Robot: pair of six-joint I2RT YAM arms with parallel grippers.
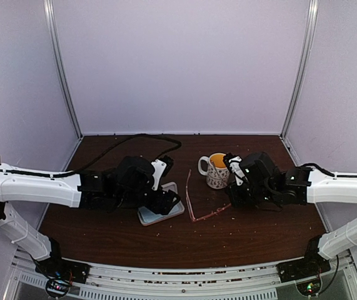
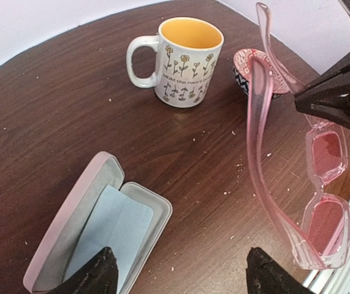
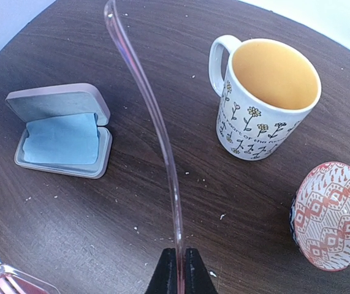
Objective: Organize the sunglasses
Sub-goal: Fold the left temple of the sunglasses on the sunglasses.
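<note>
The sunglasses (image 1: 191, 203) are pink with long slim temples, spread open in the middle of the table. My right gripper (image 1: 230, 202) is shut on one temple (image 3: 162, 153) near its hinge end and holds them; whether they touch the table I cannot tell. In the left wrist view the sunglasses (image 2: 325, 184) are on the right, lenses near the front edge. The pink case (image 2: 70, 214) lies open with the light blue cloth (image 2: 110, 223) inside. My left gripper (image 2: 181, 275) is open and empty, well above the table between the case and the sunglasses.
A white flowered mug (image 1: 217, 170) with a yellow inside stands behind the sunglasses. A small red-and-white patterned bowl (image 3: 333, 214) sits right of the mug (image 3: 266, 98). Crumbs dot the brown table (image 1: 165, 244). White walls close the back and sides.
</note>
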